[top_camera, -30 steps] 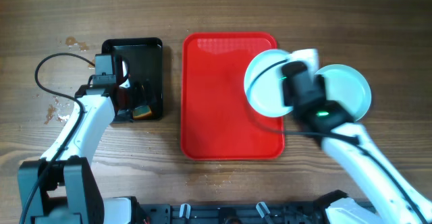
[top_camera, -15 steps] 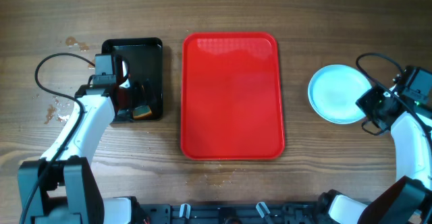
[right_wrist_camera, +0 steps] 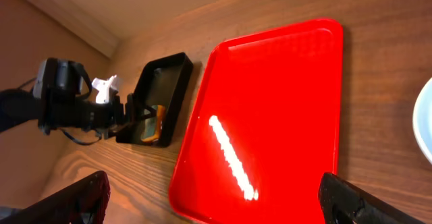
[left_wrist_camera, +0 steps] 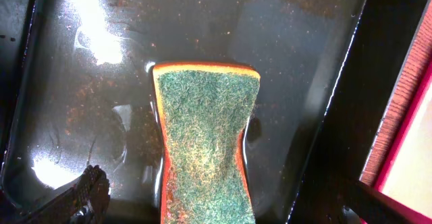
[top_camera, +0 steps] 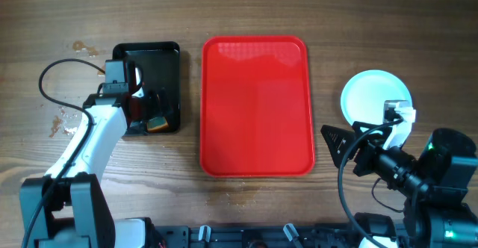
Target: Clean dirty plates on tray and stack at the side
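The red tray (top_camera: 255, 106) lies bare in the middle of the table, and it also fills the right wrist view (right_wrist_camera: 270, 109). The plates (top_camera: 373, 100) show as one pale blue-white round shape on the wood right of the tray, with an edge in the right wrist view (right_wrist_camera: 425, 126). I cannot tell how many lie there. My right gripper (top_camera: 346, 149) is open and empty in front of the plates, facing the tray (right_wrist_camera: 219, 204). My left gripper (top_camera: 147, 112) hangs open over the sponge (left_wrist_camera: 206, 140), with fingertips (left_wrist_camera: 91, 191) wide on either side of it.
A black tray (top_camera: 149, 84) sits left of the red tray and holds the green and orange sponge (top_camera: 157, 123). Its wet floor (left_wrist_camera: 283, 55) glistens. A cable (top_camera: 56, 72) loops at the far left. Small stains (top_camera: 84, 48) mark the wood.
My right arm carried a plate from the red tray's right edge to the plates at the side and let go. It then drew back toward the front, open. The left arm has not moved.
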You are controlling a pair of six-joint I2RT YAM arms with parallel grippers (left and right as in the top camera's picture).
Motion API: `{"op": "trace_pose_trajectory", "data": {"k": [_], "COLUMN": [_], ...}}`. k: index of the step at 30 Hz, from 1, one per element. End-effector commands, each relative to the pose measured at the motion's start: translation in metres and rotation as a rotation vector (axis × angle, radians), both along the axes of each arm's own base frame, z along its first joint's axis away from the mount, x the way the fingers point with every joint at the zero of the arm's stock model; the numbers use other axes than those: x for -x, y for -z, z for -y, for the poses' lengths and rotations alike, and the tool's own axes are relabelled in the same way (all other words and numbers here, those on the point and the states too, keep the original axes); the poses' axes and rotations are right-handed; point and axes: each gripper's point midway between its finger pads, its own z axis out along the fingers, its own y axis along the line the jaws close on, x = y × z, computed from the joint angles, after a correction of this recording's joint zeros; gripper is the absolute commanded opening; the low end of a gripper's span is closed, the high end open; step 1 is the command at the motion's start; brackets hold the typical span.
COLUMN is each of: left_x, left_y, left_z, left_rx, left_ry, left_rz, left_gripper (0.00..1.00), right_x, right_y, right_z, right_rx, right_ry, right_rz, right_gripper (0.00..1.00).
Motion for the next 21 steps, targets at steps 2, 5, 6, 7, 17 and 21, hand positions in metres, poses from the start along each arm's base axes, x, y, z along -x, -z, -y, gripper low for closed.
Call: {"op": "trace_pose_trajectory", "data": {"k": [2, 5, 6, 7, 17, 21], "left_x": [-0.001, -0.001, -0.001, -0.001, -0.001, -0.001], "left_y": [-0.002, -0.002, -0.002, -0.002, -0.002, -0.002], "left_z": [0.001, 0.001, 0.001, 0.001, 0.001, 0.001], "left_rx": [0.01, 0.01, 0.01, 0.01, 0.01, 0.01], "left_ry": [0.013, 0.013, 0.013, 0.013, 0.013, 0.013], "left_rz": [0.01, 0.01, 0.01, 0.01, 0.01, 0.01], "left_gripper": [1.0, 1.0, 1.0, 1.0, 1.0, 1.0], "right_x": [-0.003, -0.01, -0.009, -0.007, -0.001, -0.03], "right_y": [0.002, -0.02, -0.028, -0.036, 0.045, 0.071], "right_z": [0.005, 0.001, -0.003, -0.01, -0.009, 0.021], "right_rx": [0.004, 0.244, 0.295, 0.351, 0.499, 0.39], "right_ry": [0.04, -0.111, -0.162, -0.216, -0.152, 0.092], "right_rz": [-0.029, 0.258, 0.344, 0.447, 0.867, 0.758], "right_gripper": [1.0, 1.0, 1.0, 1.0, 1.0, 1.0]}}
